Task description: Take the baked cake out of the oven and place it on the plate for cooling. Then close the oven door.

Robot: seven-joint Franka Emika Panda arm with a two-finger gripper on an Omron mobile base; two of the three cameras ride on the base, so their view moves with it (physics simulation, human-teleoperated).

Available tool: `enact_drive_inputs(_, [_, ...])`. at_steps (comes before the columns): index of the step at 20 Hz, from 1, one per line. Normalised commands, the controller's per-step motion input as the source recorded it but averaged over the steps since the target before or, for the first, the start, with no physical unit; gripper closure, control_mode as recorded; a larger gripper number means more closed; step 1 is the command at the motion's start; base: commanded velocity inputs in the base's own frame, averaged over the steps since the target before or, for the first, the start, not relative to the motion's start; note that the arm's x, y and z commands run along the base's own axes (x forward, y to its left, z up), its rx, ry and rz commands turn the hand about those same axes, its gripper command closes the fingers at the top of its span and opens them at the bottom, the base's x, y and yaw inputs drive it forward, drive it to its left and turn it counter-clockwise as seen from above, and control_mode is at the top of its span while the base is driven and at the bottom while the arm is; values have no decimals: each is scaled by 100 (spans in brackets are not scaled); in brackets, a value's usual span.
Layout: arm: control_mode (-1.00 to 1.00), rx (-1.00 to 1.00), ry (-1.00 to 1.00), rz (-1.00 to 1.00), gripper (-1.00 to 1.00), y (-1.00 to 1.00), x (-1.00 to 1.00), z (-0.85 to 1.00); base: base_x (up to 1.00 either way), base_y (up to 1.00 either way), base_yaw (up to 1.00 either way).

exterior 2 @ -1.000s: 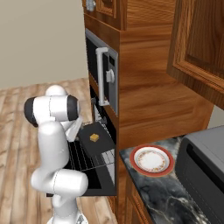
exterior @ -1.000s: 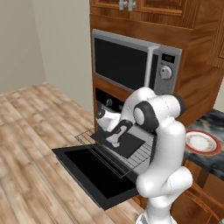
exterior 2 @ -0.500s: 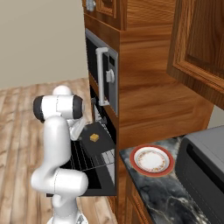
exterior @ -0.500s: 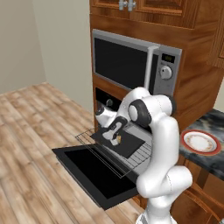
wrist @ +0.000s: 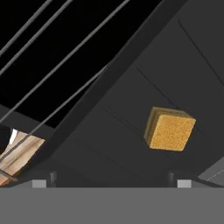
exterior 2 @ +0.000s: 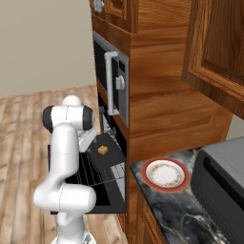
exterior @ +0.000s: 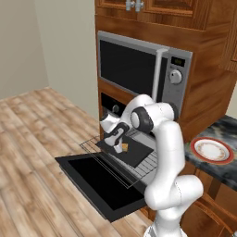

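On the pulled-out wire rack (exterior: 134, 162) of the oven (exterior: 121, 113) you have the flat dark baking tray (exterior: 136, 152), and the baked cake (wrist: 169, 128) sits on it as a small golden-tan block, lying flat on the tray's surface at about its centre. Your gripper (exterior: 119, 144) hangs low over the tray just beside the cake (exterior: 124, 146) in the left base view, with the white arm arching up and over from the base behind it. From the hand view you look down along the gripper: the two finger tips (wrist: 41, 182) show only as small stubs at the bottom corners, set wide apart, so the claw is spread and nothing lies between them; the cake is above and toward the right-hand tip, apart from both. Whether the fingers touch the tray you cannot tell. The oven door (exterior: 104, 183) lies fully lowered, its black glass panel flat out in front of the rack and above the wooden floor (exterior: 37, 152). From the right base view the cake (exterior 2: 102, 150) shows as a tan spot on the tray (exterior 2: 106, 153), with the arm's elbow beside it to the left. The plate (exterior 2: 165, 174), white with a red rim, rests bare on the dark stone counter (exterior 2: 181, 209) to the right of the oven, well apart from the cake; you see it too in the left base view (exterior: 212, 150). Above the oven the silver-framed microwave (exterior: 143, 69) is shut.
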Motion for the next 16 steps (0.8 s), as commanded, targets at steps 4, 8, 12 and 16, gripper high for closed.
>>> enact_drive_inputs(4, [-100,0,2,-3,-100,0,23,-28,0,0,0])
enact_drive_inputs(8, [-100,0,0,-3,-100,-3,23,-20,0,0,0])
enact_drive_inputs(12, [-100,0,0,-3,-100,-10,22,-19,0,0,0])
enact_drive_inputs(16, [-100,0,0,-4,-100,-12,21,-21,0,0,0])
